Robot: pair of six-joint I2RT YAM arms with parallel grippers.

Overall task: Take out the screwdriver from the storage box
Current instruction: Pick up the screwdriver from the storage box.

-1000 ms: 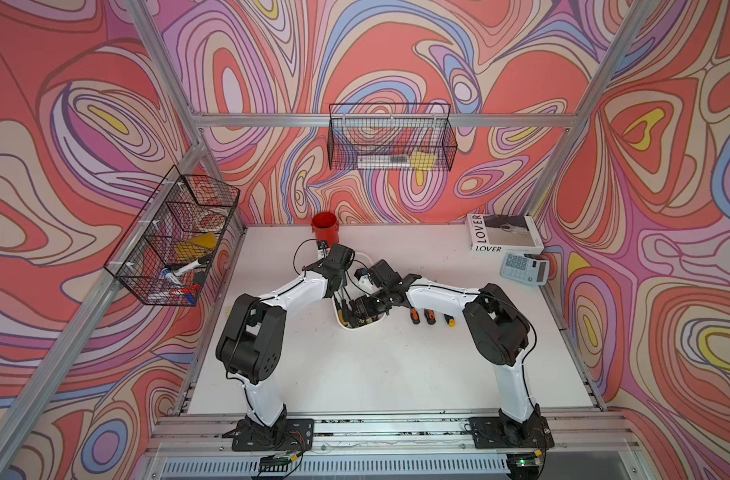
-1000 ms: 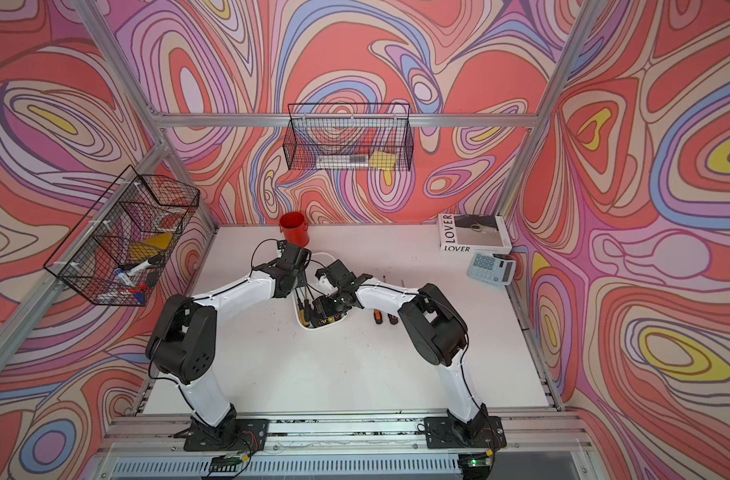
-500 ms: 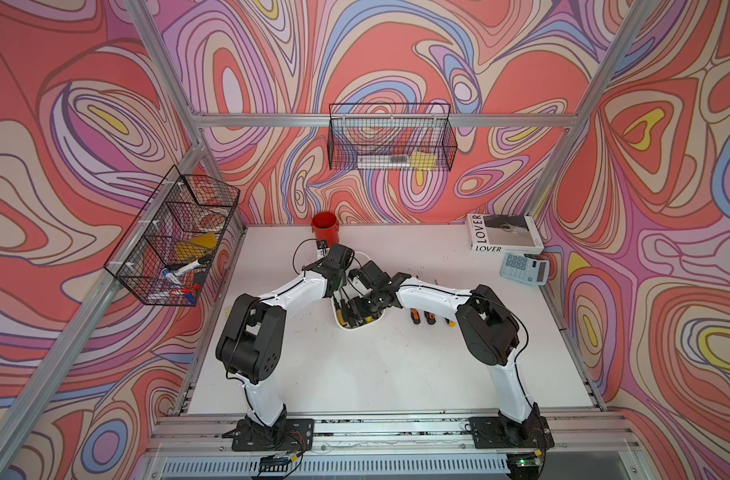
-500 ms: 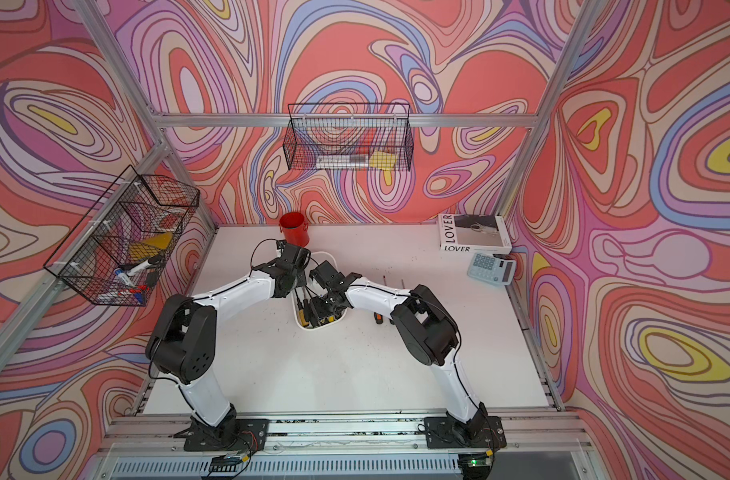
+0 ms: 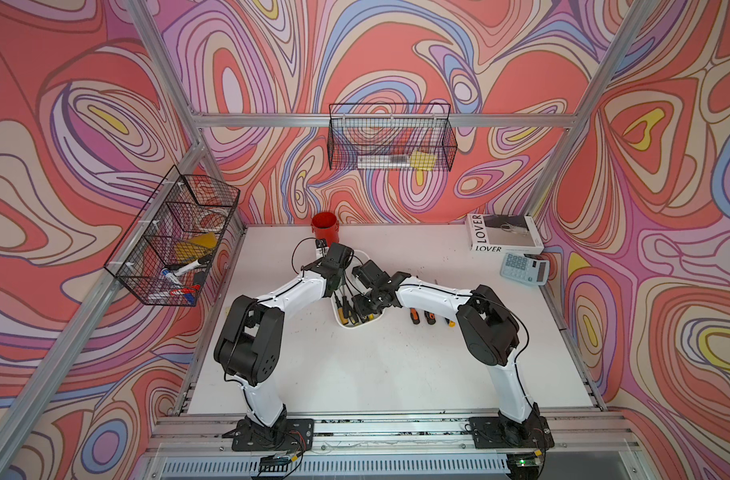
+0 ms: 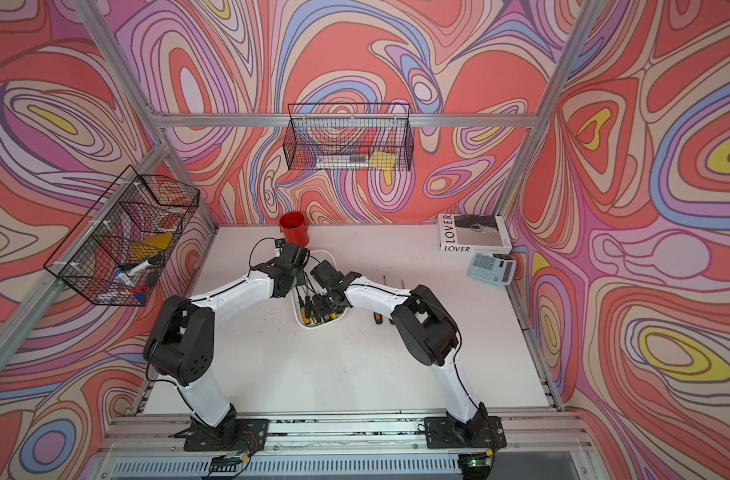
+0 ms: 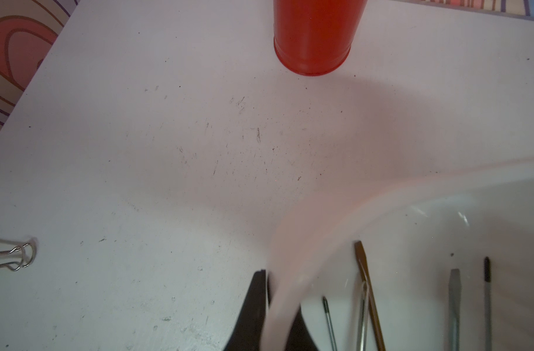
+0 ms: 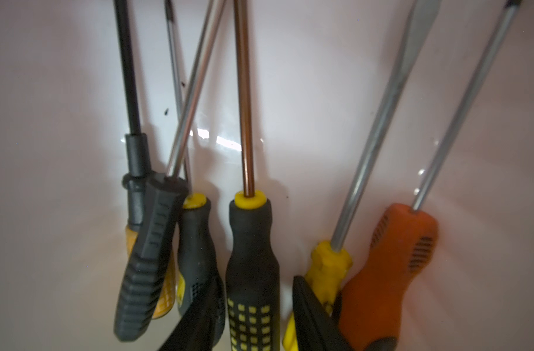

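The white storage box (image 5: 357, 326) lies mid-table and holds several screwdrivers. My left gripper (image 7: 277, 291) is shut on the box's rim (image 7: 314, 231) at a far corner, one black finger (image 7: 253, 307) outside the wall. My right gripper (image 8: 256, 279) reaches down into the box, its jaws open. They straddle the handle of a black screwdriver (image 8: 252, 237) with yellow squares and a copper-coloured shaft. A thin gap shows between that handle and one finger (image 8: 311, 316). In both top views the right gripper (image 5: 365, 305) (image 6: 323, 305) hides some of the handles.
Three more screwdrivers (image 5: 429, 318) lie on the table right of the box. A red cup (image 5: 325, 227) stands just behind it. A book (image 5: 502, 232) and calculator (image 5: 524, 269) sit back right. Wire baskets (image 5: 390, 137) (image 5: 172, 237) hang on the walls. A binder clip (image 7: 13, 258) lies left.
My right arm has shifted left and lower into the box, and its jaws have narrowed around the black handle. The left gripper has kept its hold on the rim.
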